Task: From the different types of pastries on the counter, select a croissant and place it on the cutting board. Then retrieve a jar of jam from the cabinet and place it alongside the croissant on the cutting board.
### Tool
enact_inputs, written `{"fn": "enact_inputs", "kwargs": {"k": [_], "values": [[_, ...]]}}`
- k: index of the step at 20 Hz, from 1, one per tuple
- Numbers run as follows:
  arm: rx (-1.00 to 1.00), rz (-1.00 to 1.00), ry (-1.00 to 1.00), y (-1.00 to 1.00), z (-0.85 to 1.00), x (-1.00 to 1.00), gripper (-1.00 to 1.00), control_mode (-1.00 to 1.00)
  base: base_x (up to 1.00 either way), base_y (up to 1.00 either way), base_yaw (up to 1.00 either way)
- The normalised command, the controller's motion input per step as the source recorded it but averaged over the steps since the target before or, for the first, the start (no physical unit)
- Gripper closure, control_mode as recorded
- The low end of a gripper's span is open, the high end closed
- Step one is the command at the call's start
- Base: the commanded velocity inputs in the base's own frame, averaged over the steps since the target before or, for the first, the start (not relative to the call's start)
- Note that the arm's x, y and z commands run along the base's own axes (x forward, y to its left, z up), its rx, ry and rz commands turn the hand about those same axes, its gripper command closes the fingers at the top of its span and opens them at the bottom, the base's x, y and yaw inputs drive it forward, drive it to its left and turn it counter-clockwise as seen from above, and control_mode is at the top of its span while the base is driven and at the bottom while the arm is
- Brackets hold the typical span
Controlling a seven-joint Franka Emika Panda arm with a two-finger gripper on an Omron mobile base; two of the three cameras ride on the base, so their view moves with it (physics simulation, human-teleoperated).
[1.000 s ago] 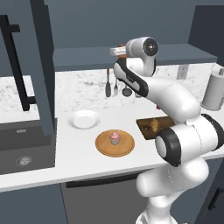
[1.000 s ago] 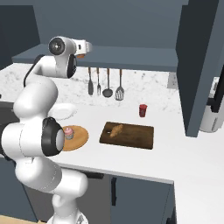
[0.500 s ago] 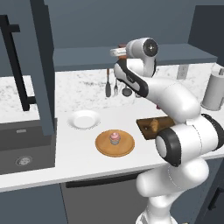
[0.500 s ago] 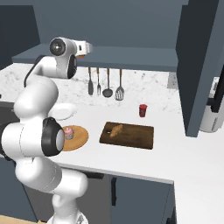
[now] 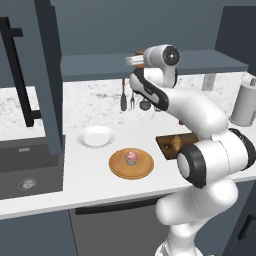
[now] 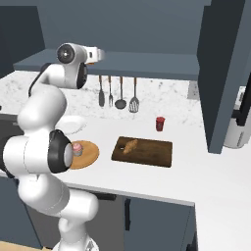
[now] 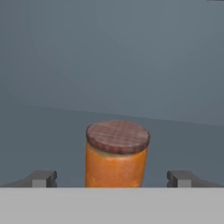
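Orange jar of jam (image 7: 116, 157) between spread gripper (image 7: 112, 178) fingertips — clear gap each side

No readable txt, labels, brands or nos. anywhere; jar of jam (image 7: 117, 155) was plain, no label, & the surface (image 6: 206, 176) bore no signs.

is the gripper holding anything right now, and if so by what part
Nothing is held. In the hand view the gripper is open, its fingertips standing apart on either side of the jar of jam, not touching its orange body.
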Motion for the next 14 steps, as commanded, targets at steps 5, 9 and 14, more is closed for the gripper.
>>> {"fn": "enact_inputs", "kwargs": {"k": [5,9,14], "values": [[0.00,0.00,0.00,0.00,0.00,0.31,-1.00,-1.00,0.00,0.00,0.00],[0.00,0.00,0.00,0.00,0.00,0.16,-1.00,-1.00,0.00,0.00,0.00],[0.00,0.00,0.00,0.00,0.00,0.01,-1.00,-1.00,0.00,0.00,0.00]]}}
